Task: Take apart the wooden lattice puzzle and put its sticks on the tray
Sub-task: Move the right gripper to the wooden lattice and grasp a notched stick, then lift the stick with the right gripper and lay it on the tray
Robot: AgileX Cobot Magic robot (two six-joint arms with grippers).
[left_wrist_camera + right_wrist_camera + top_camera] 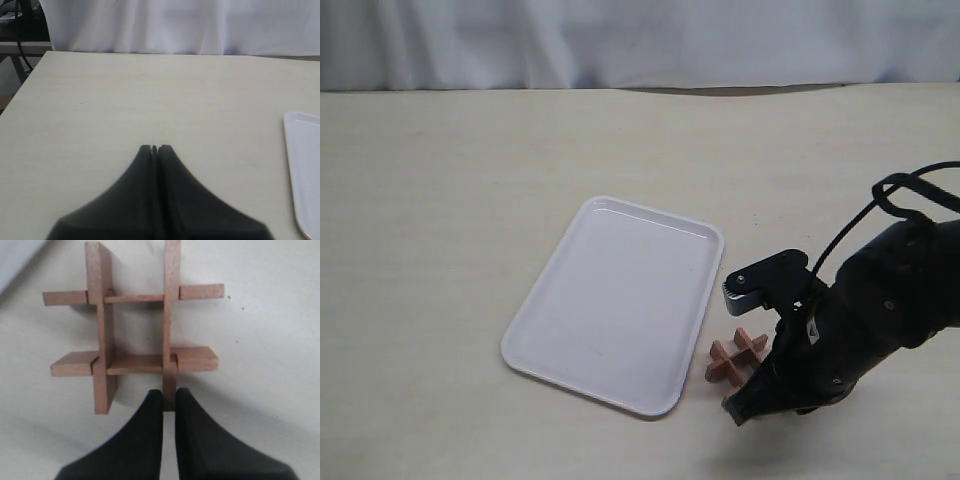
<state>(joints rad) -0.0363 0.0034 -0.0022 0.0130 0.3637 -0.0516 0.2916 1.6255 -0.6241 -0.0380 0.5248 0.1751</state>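
The wooden lattice puzzle (735, 357) lies assembled on the table just right of the tray's (620, 300) near right corner. In the right wrist view its four reddish-brown sticks (135, 330) cross like a hash sign. My right gripper (169, 396) is shut on the end of one stick (170, 315), with a black finger on each side of it. In the exterior view that gripper (760, 378) comes down at the puzzle's right edge. My left gripper (155, 148) is shut on nothing over bare table, away from the puzzle. Nothing lies on the tray.
The tray's rim (302, 170) shows at the edge of the left wrist view. A white curtain (640, 40) hangs behind the table's far edge. The right arm's black cable (880, 200) loops above the wrist.
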